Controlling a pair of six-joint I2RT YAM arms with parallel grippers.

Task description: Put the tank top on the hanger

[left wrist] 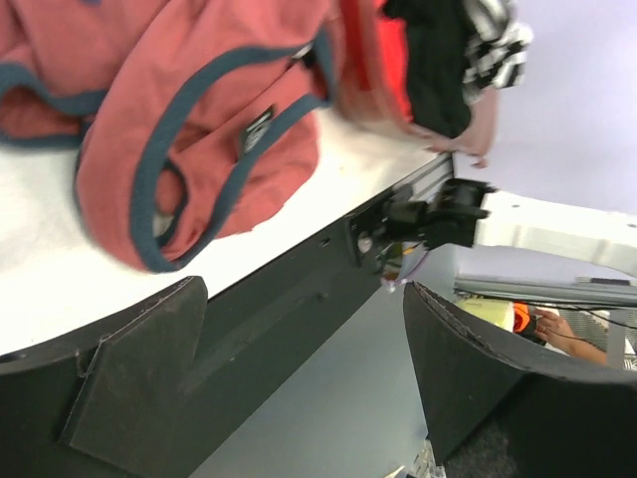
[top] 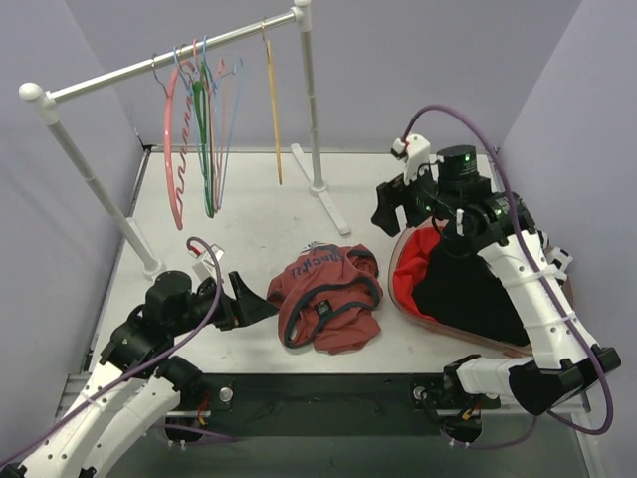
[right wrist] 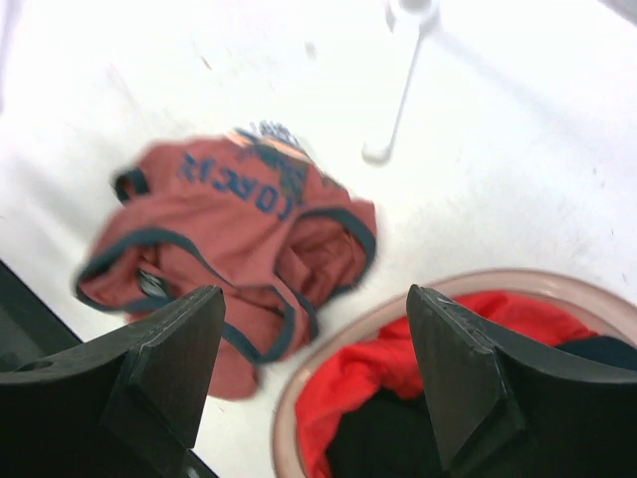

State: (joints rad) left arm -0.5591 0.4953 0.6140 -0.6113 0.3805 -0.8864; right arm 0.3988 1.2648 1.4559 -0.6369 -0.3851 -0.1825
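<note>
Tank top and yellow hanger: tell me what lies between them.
Only bare table lies between the tank top and the hanger, seen in the top view; the rack's foot runs just beside that stretch.

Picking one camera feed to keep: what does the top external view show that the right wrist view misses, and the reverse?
Only top external: the rail with the yellow hanger hanging on it. Only right wrist: its own fingers up close, spread apart with nothing between. Both: the tank top crumpled on the table and the bright red garment in the pink basket.
</note>
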